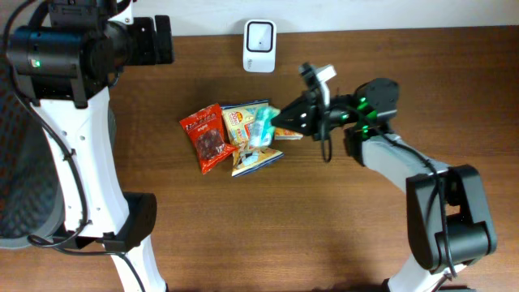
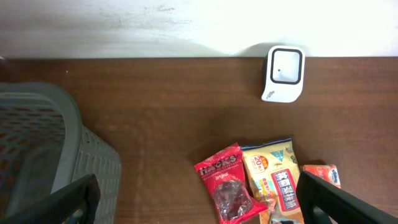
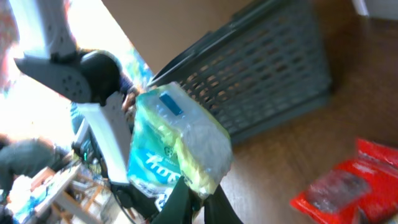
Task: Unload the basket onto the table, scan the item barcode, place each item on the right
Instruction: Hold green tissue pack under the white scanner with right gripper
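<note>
The right gripper point(image 3: 196, 199) is pinched shut on one end of a soft teal-and-green pack point(image 3: 177, 143), crinkled and glossy, over the snack pile mid-table. Beside it lie a yellow bag point(image 1: 239, 123) and a red bag point(image 1: 208, 138). Bare table point(image 1: 243, 227) separates the pile from the scanner point(image 1: 259, 35) at the far edge. The left gripper point(image 2: 199, 202) hangs wide open near the basket point(image 1: 20, 170), whose inside is blurred.

Robot lab: scanner point(image 1: 259, 35), snack packs point(image 1: 212, 138), basket point(image 2: 56, 149)
</note>
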`<state>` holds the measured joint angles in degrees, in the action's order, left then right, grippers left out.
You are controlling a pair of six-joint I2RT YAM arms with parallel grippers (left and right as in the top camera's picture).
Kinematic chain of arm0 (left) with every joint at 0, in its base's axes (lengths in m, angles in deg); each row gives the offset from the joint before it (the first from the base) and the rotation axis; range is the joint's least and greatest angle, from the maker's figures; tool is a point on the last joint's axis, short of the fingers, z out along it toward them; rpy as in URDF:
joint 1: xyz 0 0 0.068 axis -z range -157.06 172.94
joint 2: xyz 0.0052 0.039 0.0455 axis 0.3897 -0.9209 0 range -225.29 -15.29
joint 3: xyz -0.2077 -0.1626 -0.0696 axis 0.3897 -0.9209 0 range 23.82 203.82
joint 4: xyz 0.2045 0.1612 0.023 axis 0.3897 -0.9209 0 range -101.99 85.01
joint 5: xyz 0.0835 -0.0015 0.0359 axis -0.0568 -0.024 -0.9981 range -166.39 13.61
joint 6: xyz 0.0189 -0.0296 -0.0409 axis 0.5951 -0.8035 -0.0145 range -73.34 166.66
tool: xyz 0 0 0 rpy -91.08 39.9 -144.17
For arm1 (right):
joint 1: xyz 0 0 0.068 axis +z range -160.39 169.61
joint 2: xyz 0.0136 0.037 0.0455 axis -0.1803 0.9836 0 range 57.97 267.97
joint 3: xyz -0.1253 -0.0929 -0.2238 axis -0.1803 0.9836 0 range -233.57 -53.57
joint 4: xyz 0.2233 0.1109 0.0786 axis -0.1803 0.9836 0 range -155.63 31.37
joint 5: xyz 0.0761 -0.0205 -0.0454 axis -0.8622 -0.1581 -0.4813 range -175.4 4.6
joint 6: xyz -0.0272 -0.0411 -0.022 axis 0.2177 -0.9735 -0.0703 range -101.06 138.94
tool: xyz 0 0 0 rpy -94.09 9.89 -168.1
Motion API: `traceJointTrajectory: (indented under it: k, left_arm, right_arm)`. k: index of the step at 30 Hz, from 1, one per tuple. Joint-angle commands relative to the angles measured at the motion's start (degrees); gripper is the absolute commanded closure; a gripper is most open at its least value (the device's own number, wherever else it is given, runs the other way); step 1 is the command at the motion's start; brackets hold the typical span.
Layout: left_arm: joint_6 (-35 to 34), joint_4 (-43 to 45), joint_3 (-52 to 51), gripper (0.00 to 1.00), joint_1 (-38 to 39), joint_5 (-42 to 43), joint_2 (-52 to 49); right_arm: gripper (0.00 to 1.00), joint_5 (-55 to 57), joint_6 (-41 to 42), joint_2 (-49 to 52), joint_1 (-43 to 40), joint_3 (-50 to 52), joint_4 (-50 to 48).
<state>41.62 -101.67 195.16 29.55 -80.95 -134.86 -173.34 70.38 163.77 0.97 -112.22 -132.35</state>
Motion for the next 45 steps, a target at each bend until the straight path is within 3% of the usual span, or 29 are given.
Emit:
traceJointTrajectory:
  k: [1,4,7,10,11,14,15,16,19,21,22,25,28,32,34,40,43,45]
  left_arm:
    - [-0.1,0.0,0.4,0.01,-0.1,-0.2,0.5]
    - [-0.1,0.0,0.4,0.01,-0.1,-0.2,0.5]
    - [-0.1,0.0,0.4,0.01,-0.1,-0.2,0.5]
    - [-0.1,0.0,0.4,0.01,-0.1,-0.2,0.5]
    - [-0.1,0.0,0.4,0.01,-0.1,-0.2,0.5]
    - [-0.1,0.0,0.4,0.01,-0.1,-0.2,0.5]
    - [-0.1,0.0,0.4,0.01,-0.1,-0.2,0.5]
    - [-0.1,0.0,0.4,0.01,-0.1,-0.2,0.5]
    - [-0.1,0.0,0.4,0.01,-0.1,-0.2,0.5]
    - [-0.1,0.0,0.4,0.01,-0.1,-0.2,0.5]
    - [-0.1,0.0,0.4,0.01,-0.1,-0.2,0.5]
    - [-0.1,0.0,0.4,0.01,-0.1,-0.2,0.5]
    - [-0.1,0.0,0.4,0.01,-0.1,-0.2,0.5]
    - [-0.1,0.0,0.4,0.01,-0.1,-0.2,0.5]
    - [-0.1,0.0,0.4,0.01,-0.1,-0.2,0.5]
    - [-0.1,0.0,0.4,0.01,-0.1,-0.2,0.5]
    - [-0.1,0.0,0.4,0.01,-0.1,-0.2,0.5]
    - [-0.1,0.0,0.4,0.01,-0.1,-0.2,0.5]
  right_arm:
    - [0.96,-0.3,3.2,-0.4,0.9,-2.7,-3.6]
    - [0.96,0.0,5.2,-0.4,0.7,-5.7,-3.5]
    - [0.96,13.8,7.6,-0.4,0.6,-6.1,3.0]
    - [0.96,45.4,7.1,-0.4,1.2,-8.0,27.1]
    - [0.96,49.6,7.1,-0.4,1.2,-10.5,34.7]
    - [0.96,78.3,-9.4,-0.4,3.0,-28.4,72.7]
    - [0.96,92.3,-16.6,-0.2,4.8,-34.1,79.9]
    - [0.96,100.5,-21.0,0.2,6.1,-36.5,80.9]
    - [0.96,108.9,-36.5,5.9,8.7,-38.8,71.5]
    - [0.96,109.0,-53.0,12.8,10.9,-38.8,62.4]
    - [0.96,109.0,-65.3,17.7,12.7,-38.8,57.5]
    - [0.96,109.2,-90.6,23.5,15.3,-38.8,50.1]
    - [0.96,102.7,-95.7,25.4,15.5,-38.8,47.7]
    - [0.96,101.2,-120.1,28.0,14.8,-38.8,43.3]
    - [0.96,98.4,-124.0,30.1,12.6,-38.8,37.4]
    - [0.96,99.1,-124.1,33.4,9.0,-38.8,33.7]
    - [0.96,98.7,-125.2,33.4,9.7,-38.8,23.8]
    - [0.96,98.6,-125.1,33.4,10.8,-38.8,23.9]
